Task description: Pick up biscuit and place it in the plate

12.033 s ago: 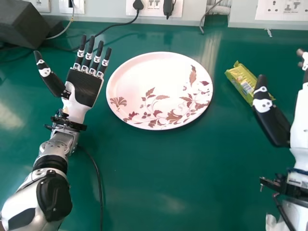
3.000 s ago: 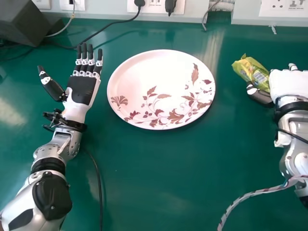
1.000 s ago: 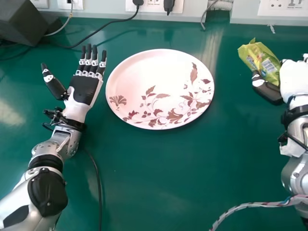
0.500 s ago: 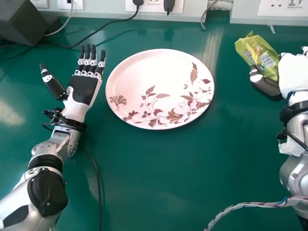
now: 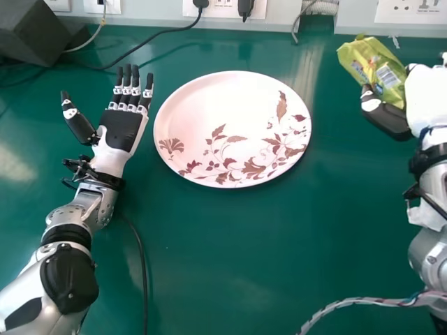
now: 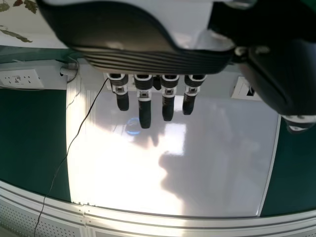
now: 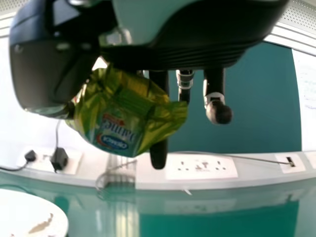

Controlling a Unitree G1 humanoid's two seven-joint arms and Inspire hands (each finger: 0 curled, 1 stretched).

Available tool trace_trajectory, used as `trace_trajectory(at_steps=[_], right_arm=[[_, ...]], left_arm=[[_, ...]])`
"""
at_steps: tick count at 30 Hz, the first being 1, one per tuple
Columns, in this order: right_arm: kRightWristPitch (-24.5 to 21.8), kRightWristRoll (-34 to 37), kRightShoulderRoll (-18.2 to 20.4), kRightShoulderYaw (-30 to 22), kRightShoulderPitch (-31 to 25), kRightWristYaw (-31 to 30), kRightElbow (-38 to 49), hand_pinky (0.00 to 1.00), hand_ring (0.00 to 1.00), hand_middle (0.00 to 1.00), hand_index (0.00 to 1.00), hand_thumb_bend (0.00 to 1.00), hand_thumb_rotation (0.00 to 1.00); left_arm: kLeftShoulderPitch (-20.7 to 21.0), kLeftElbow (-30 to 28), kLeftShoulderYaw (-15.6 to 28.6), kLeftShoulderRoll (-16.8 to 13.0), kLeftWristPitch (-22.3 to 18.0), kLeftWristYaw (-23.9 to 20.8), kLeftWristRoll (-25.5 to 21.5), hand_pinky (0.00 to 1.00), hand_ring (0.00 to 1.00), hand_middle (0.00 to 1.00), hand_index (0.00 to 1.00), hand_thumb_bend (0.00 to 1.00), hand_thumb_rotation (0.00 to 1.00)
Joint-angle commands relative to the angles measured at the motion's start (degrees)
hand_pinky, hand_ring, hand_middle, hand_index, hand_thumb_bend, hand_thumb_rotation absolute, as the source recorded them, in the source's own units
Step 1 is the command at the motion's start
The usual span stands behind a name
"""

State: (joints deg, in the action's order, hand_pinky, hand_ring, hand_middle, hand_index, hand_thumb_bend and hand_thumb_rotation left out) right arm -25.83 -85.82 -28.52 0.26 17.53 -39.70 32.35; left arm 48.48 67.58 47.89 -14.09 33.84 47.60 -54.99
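The yellow-green biscuit packet (image 5: pixel 377 70) is held at the head view's upper right, pinched by my right hand (image 5: pixel 424 101), whose dark thumb lies along the packet's near side. In the right wrist view the crumpled biscuit packet (image 7: pixel 131 116) sits between the thumb and fingers of my right hand (image 7: pixel 159 148). The pink-white plate (image 5: pixel 223 105) with brown leaf print lies flat on the table, left of the packet and apart from it. My left hand (image 5: pixel 122 130) is held raised to the plate's left, fingers straight; its fingers (image 6: pixel 144 113) also hang into the left wrist view.
The green table (image 5: pixel 237 258) spreads around the plate. A dark box (image 5: pixel 38 31) stands at the back left, with cables near it. Wall sockets (image 5: pixel 227 8) line the back edge. A braided cable (image 5: pixel 349 303) runs in from the lower right.
My right hand came in over the packet and closed on it; the packet has since been raised and shifted slightly toward the back. The left hand has stayed almost still.
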Motion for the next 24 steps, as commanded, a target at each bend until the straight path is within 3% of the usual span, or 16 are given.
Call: trace_trajectory(at_steps=[1, 24], right_arm=[[0.72, -0.54, 1.1, -0.95, 1.13, 0.11, 2.1, 0.07, 0.17, 0.28, 0.49, 0.48, 0.04], [6.8, -1.71, 4.41, -3.02, 3.47, -1.96, 6.21, 0.06, 0.17, 0.27, 0.49, 0.48, 0.04]], left_arm=[[-2.84, 1.02, 0.32, 0.73, 0.17, 0.97, 0.16, 1.0, 0.89, 0.96, 1.0, 0.95, 0.45], [-2.72, 0.41, 0.05, 1.44, -0.38, 0.23, 0.36, 1.0, 0.88, 0.96, 1.0, 0.93, 0.45]])
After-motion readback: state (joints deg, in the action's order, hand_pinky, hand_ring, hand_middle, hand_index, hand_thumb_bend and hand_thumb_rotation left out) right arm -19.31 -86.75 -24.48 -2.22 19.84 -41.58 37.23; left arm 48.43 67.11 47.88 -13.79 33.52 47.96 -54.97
